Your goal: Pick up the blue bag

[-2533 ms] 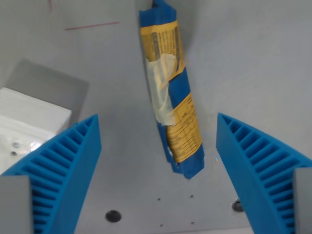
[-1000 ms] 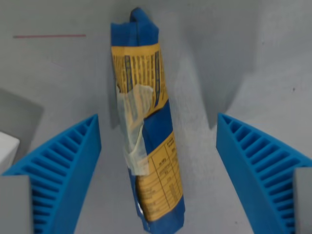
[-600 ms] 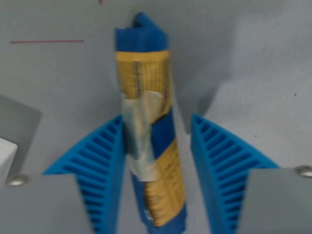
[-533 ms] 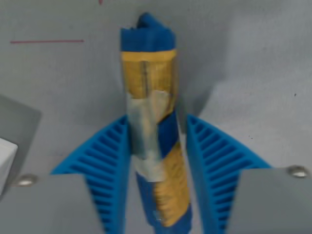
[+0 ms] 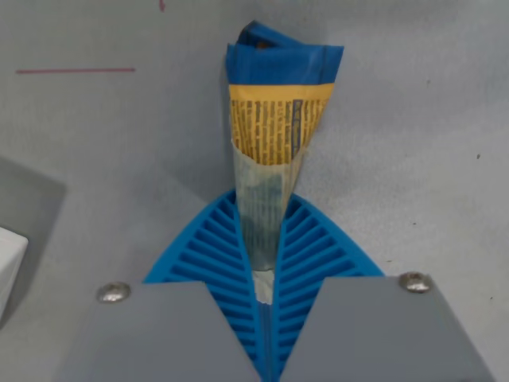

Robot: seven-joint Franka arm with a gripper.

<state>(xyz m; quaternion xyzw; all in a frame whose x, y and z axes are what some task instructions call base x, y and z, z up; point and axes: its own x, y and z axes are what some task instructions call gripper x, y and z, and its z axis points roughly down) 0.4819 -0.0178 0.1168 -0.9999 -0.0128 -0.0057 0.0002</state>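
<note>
The blue bag [image 5: 277, 111] with its yellow printed label and a strip of pale tape stands in the middle of the wrist view, on the grey table. My gripper [image 5: 264, 239] is shut on it. The two blue ribbed fingers [image 5: 216, 255] squeeze its taped middle flat, and the bag fans out wider above them. The bag's lower part is hidden between the fingers and the grey finger mounts.
A white box [image 5: 9, 263] shows at the wrist view's left edge, with a dark shadow beside it. A thin red line [image 5: 75, 71] is drawn on the grey table [image 5: 413, 159] at upper left.
The fingers have gone from wide apart, to either side of the bag, to pressed together on it. The bag is pinched narrow at the grip and its top has spread.
</note>
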